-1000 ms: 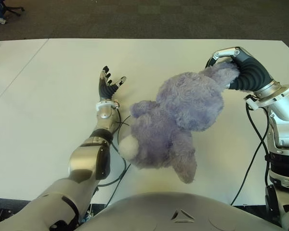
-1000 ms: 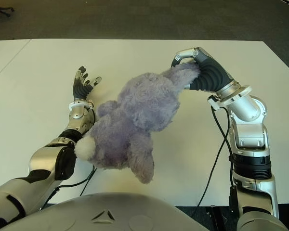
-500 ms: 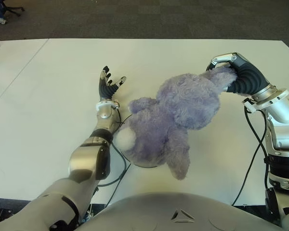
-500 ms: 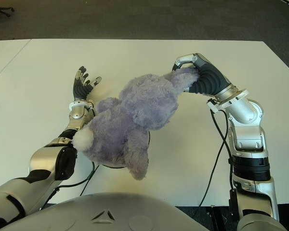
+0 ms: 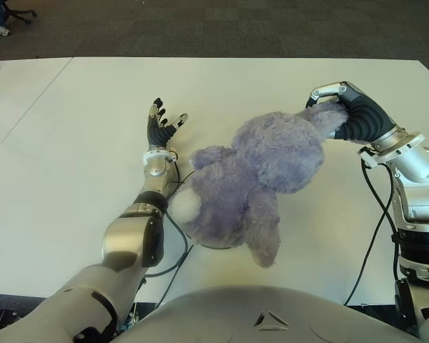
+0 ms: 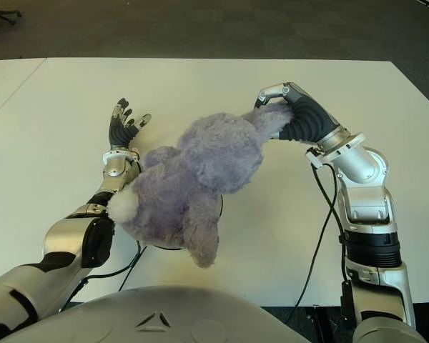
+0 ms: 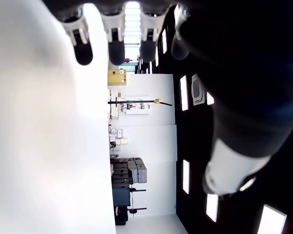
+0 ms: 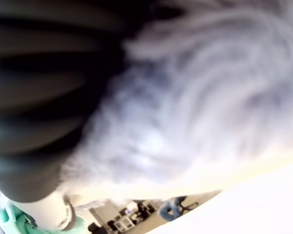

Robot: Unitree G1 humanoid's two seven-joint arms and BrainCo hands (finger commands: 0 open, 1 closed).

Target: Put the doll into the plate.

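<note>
A large purple plush doll [image 5: 254, 179] with a white tail lies across the middle of the white table [image 5: 71, 179]. Only a thin dark rim of the plate [image 5: 214, 247] peeks out beneath its lower body. My right hand [image 5: 336, 107] is shut on the doll's upper end, at the right; its wrist view is filled with purple fur [image 8: 195, 97]. My left hand [image 5: 161, 123] shows left of the doll, fingers spread and holding nothing.
Black cables [image 5: 177, 257] run along the table beside my left forearm and under the doll. Another cable [image 5: 372, 236] hangs by my right arm. Dark carpet [image 5: 200, 28] lies beyond the table's far edge.
My right hand has lowered the doll slightly. Over the last half second it barely shifted. The left hand stayed still.
</note>
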